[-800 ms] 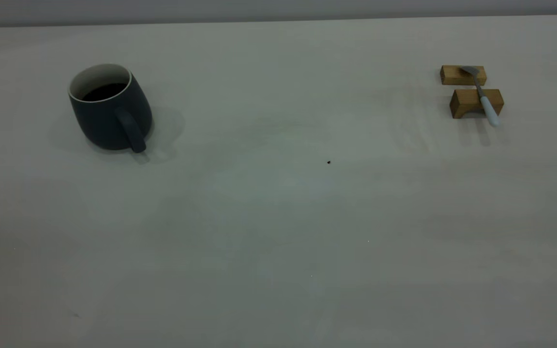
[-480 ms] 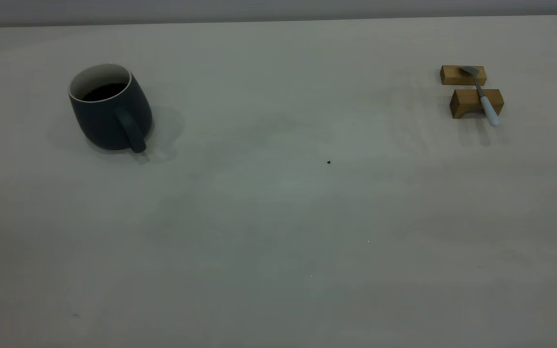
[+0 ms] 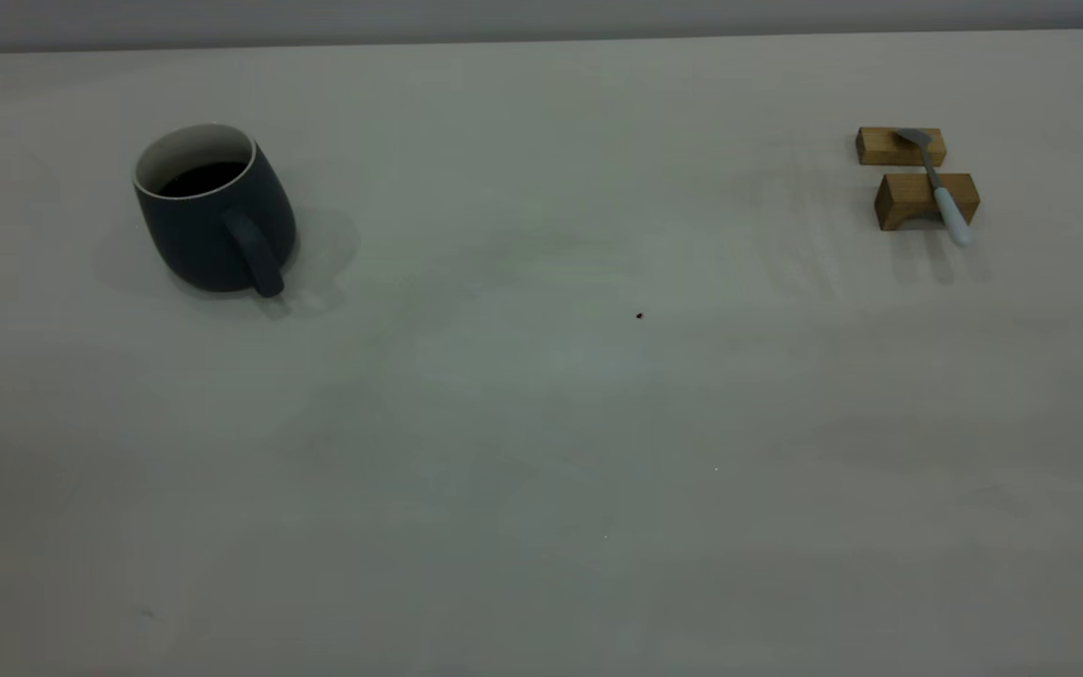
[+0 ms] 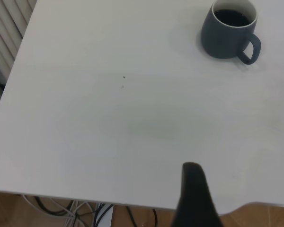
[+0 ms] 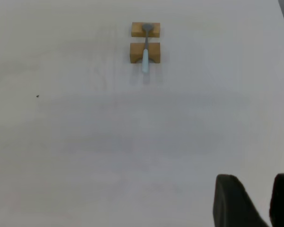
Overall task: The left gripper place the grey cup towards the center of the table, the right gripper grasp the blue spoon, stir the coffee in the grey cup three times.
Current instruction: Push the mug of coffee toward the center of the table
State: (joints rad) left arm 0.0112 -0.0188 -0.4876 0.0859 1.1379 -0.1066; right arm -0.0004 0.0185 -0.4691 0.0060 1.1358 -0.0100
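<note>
Both grippers off objects, right gripper (image 5: pixel 258 201) (fingers parted)

You see only matte black fingers: one rounded tip on the left gripper (image 4: pixel 195 198), two on the right gripper (image 5: pixel 255 201).

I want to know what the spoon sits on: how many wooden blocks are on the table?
2, both at the table's far right. The farther block lies under the blue spoon's bowl; the nearer block supports its handle. None seems hidden.
</note>
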